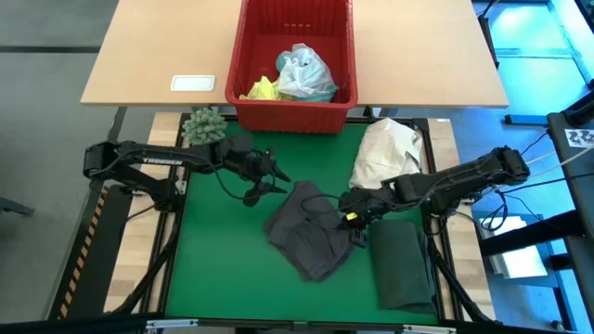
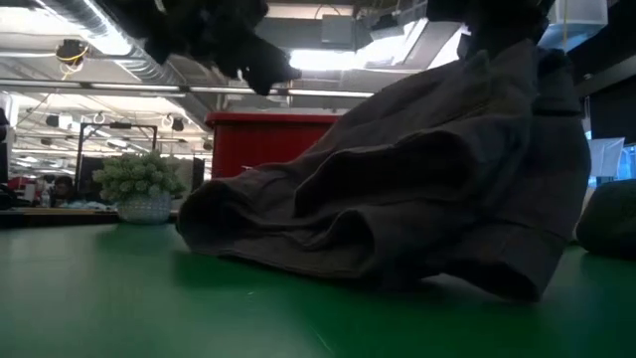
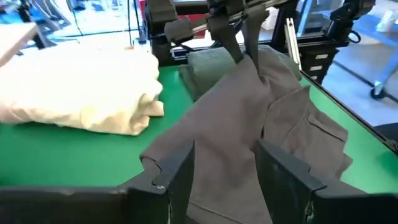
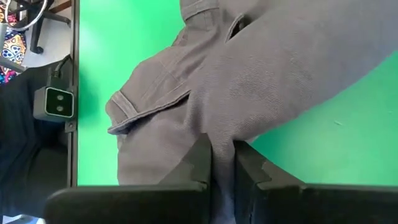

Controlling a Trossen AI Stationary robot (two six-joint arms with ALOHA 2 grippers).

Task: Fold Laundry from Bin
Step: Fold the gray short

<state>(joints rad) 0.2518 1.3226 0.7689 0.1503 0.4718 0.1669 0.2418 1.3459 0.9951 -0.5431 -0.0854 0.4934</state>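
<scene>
The grey garment (image 1: 311,232) is pinched and lifted off the green mat (image 1: 223,269) by the clamped right gripper (image 1: 351,215). The left gripper (image 1: 269,181) is held parted, empty, beside it. With so thin a pinch, the cloth could slip free.

The high view looks straight down from above on the whole green worktop (image 1: 223,269) and the red bin (image 1: 295,111) at its far edge. The low view sits at worktop height, very near the grey garment (image 2: 417,199), facing across it to the bin (image 2: 260,144) and the room behind. The left wrist view looks across the garment (image 3: 249,124) toward the right arm, taking in a cream bundle (image 3: 81,87). The right wrist view looks down on the same garment (image 4: 261,68), close. All four views share that garment.
</scene>
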